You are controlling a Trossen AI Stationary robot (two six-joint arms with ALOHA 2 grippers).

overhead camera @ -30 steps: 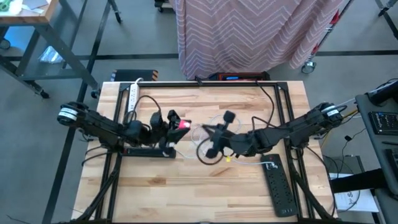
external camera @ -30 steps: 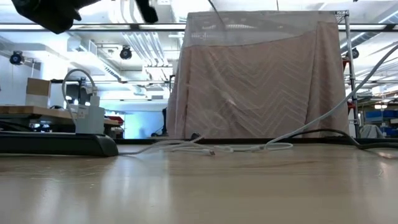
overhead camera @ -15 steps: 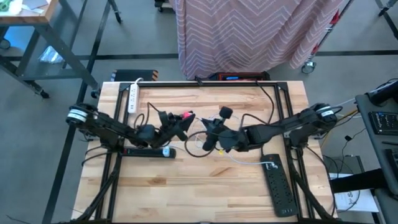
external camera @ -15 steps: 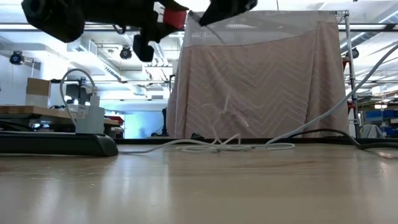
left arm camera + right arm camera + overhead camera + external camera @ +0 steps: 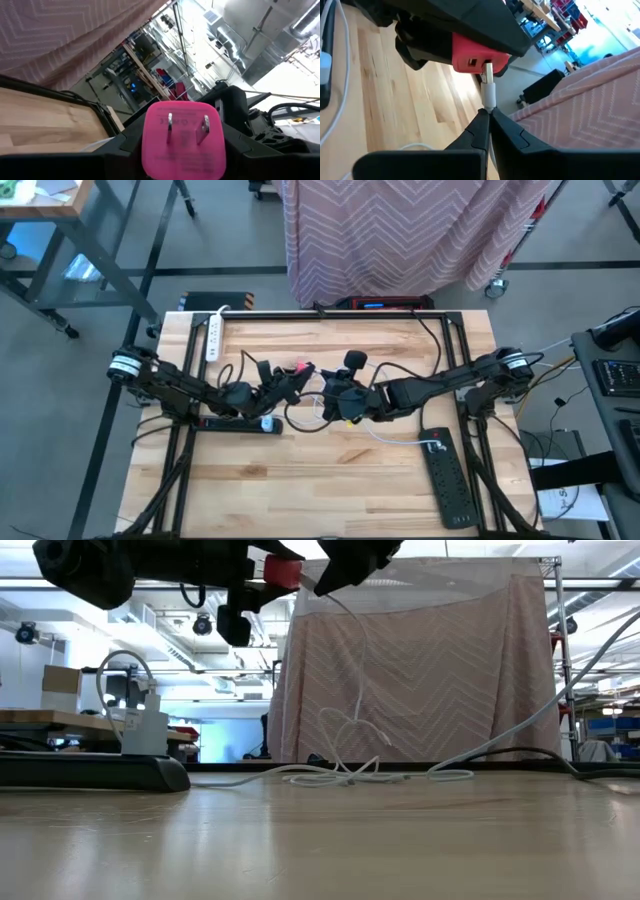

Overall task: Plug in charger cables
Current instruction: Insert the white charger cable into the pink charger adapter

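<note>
Left gripper (image 5: 290,379), raised mid-table, clamped a red-pink plug block (image 5: 477,56), prongs outward. Right gripper (image 5: 487,117), opposite, pinched a thin white cable's connector (image 5: 489,92) at the block's port.

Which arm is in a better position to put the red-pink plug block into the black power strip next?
Probably the left. Its gripper holds the red-pink plug block, and the black power strip lies beside that arm. The right gripper only pinches the white cable's connector at the block.
</note>
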